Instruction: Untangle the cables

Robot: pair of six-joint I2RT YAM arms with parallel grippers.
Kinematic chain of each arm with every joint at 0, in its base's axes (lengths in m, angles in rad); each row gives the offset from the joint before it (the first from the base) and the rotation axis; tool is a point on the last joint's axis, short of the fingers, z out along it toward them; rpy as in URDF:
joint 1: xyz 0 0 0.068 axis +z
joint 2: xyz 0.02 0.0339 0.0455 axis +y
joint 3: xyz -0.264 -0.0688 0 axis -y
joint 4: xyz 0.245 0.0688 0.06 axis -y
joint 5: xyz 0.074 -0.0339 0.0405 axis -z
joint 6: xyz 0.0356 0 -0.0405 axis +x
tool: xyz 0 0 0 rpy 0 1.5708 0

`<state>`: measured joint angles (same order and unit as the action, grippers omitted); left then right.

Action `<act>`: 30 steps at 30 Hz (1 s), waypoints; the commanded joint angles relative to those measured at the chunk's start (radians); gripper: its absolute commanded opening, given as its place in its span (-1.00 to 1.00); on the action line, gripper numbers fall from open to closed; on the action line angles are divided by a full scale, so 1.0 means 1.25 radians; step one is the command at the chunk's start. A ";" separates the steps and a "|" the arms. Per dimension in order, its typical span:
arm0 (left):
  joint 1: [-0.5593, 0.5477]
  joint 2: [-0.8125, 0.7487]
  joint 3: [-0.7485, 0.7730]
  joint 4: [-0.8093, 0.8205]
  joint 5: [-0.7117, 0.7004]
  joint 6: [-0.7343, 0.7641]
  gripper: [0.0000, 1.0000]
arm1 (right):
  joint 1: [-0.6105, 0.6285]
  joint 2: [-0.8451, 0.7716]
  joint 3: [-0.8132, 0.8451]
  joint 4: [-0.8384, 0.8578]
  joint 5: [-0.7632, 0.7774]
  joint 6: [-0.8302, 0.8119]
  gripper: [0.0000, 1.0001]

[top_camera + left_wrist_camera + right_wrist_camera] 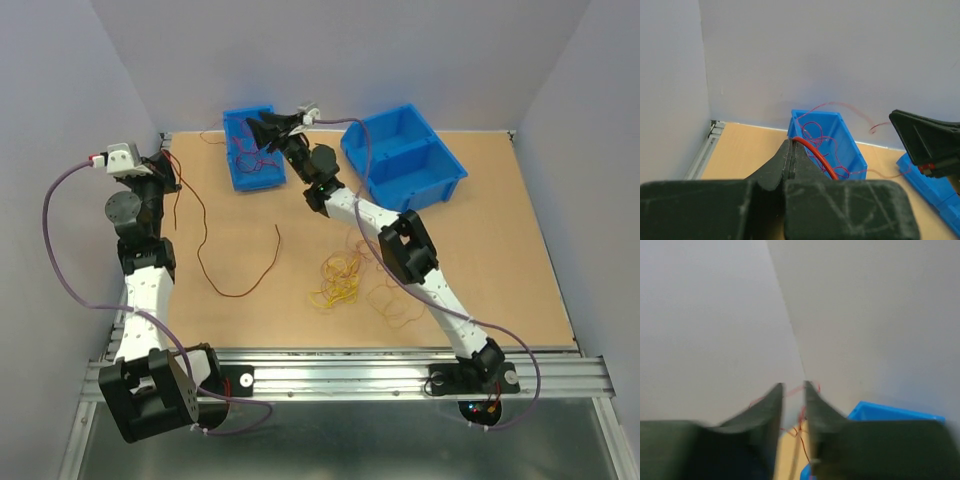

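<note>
My left gripper [168,166] is at the far left, raised, and shut [791,143] on a dark red cable [816,159]. That cable [205,262] hangs down and lies in a long loop on the table. Several thin red cables [250,155] lie tangled in a small blue bin [232,168], also in the left wrist view [852,152]. My right gripper [252,127] hovers over that bin with its jaws a little apart [794,385]; thin red strands [801,426] cross the gap, blurred. A tangle of yellow and orange cables [340,280] lies mid-table.
A large two-compartment blue bin [440,185] stands at the back right. Walls enclose the table on the left, back and right. A loose red strand [210,138] lies by the small bin's left side. The right arm [400,245] passes to the right of the yellow tangle.
</note>
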<state>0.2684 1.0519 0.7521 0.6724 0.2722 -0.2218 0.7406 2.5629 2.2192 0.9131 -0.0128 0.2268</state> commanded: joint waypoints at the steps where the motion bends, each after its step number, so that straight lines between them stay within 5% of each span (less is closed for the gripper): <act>1: -0.006 -0.014 -0.005 0.057 -0.002 0.017 -1.00 | -0.054 0.112 0.163 0.113 0.025 0.153 0.44; 5: -0.007 -0.017 -0.005 0.057 -0.003 0.017 -1.00 | -0.066 0.072 0.055 0.126 0.043 0.134 0.80; 11: -0.013 -0.005 0.002 0.051 0.006 0.024 -1.00 | -0.068 -0.165 -0.300 0.236 -0.015 0.069 0.79; 19: -0.060 0.026 0.020 0.030 0.002 0.050 -1.00 | -0.071 -0.540 -0.775 0.224 -0.027 -0.024 0.74; 25: -0.136 0.062 0.050 -0.024 0.012 0.131 -1.00 | -0.075 -0.711 -0.949 0.148 -0.024 -0.012 0.74; 30: -0.212 0.114 0.142 -0.200 0.026 0.291 -1.00 | -0.076 -0.794 -1.006 0.055 -0.006 -0.034 0.74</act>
<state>0.0502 1.1774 0.8169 0.5541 0.2810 -0.0463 0.6529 1.6215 0.9962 1.0908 -0.0406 0.2207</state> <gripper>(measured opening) 0.018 0.871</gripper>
